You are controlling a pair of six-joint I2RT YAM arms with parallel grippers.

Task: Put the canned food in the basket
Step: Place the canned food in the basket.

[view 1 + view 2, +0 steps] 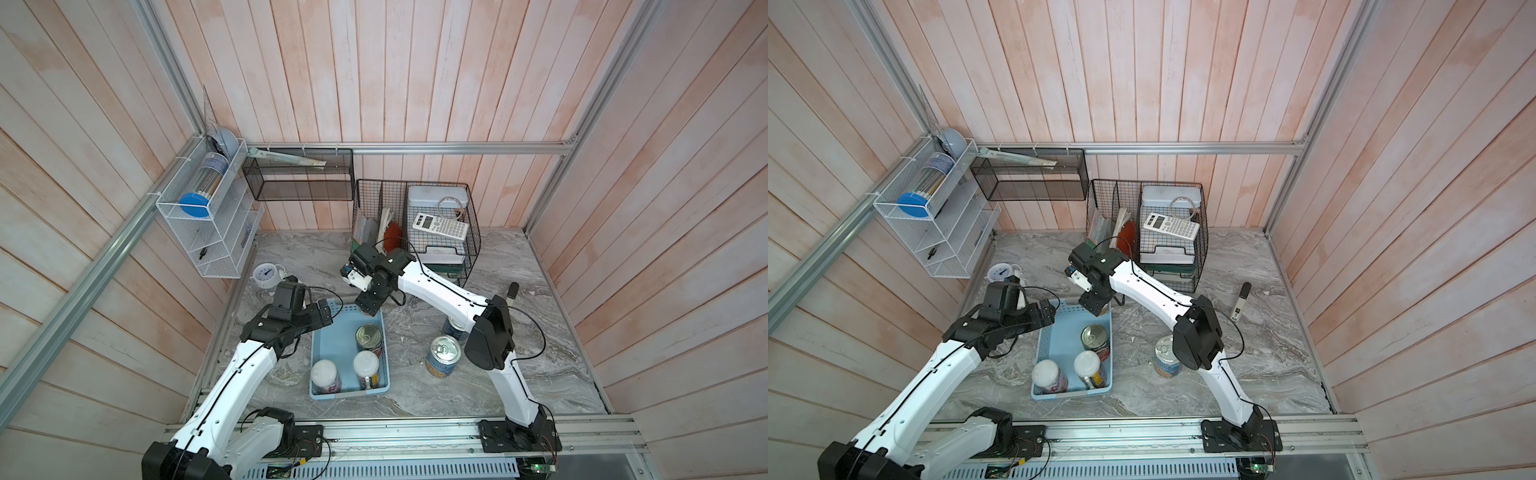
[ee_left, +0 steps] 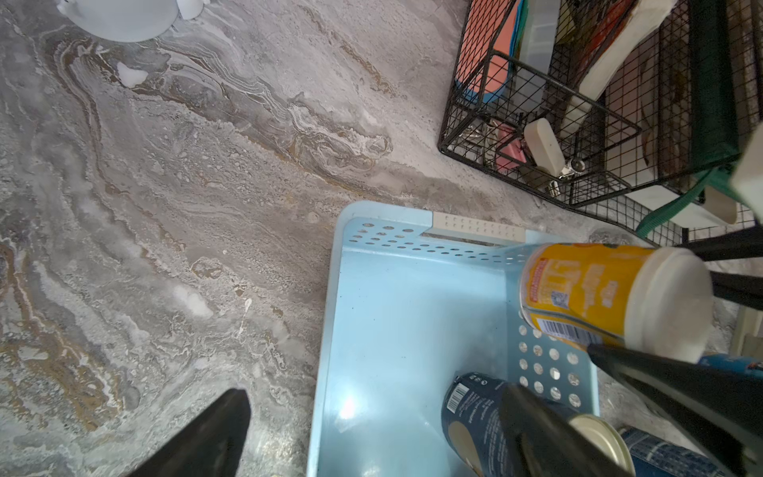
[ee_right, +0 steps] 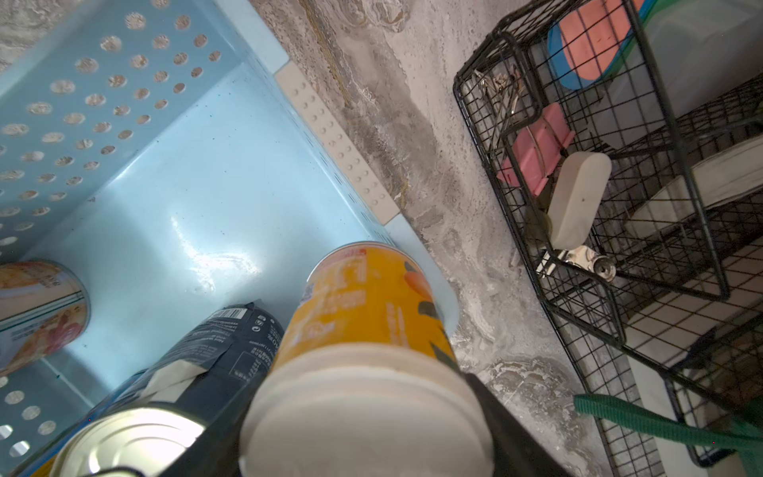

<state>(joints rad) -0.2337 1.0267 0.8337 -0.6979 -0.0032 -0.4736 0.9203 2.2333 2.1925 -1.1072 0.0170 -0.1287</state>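
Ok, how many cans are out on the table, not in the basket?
2. One blue can stands in the open beside the basket; a second can sits just behind it, largely hidden by the right arm. More could be hidden behind that arm.

Seemingly nothing legible, even on yellow jar (image 2: pixel 578 289).

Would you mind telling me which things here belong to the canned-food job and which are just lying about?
Job: basket, with metal can, pink-labelled jar and white-lidded jar inside it; yellow jar in the right gripper; blue can and half-hidden can on the table.

Lying about: clock, calculator, black wire organiser, white wire rack, blue-capped tube.
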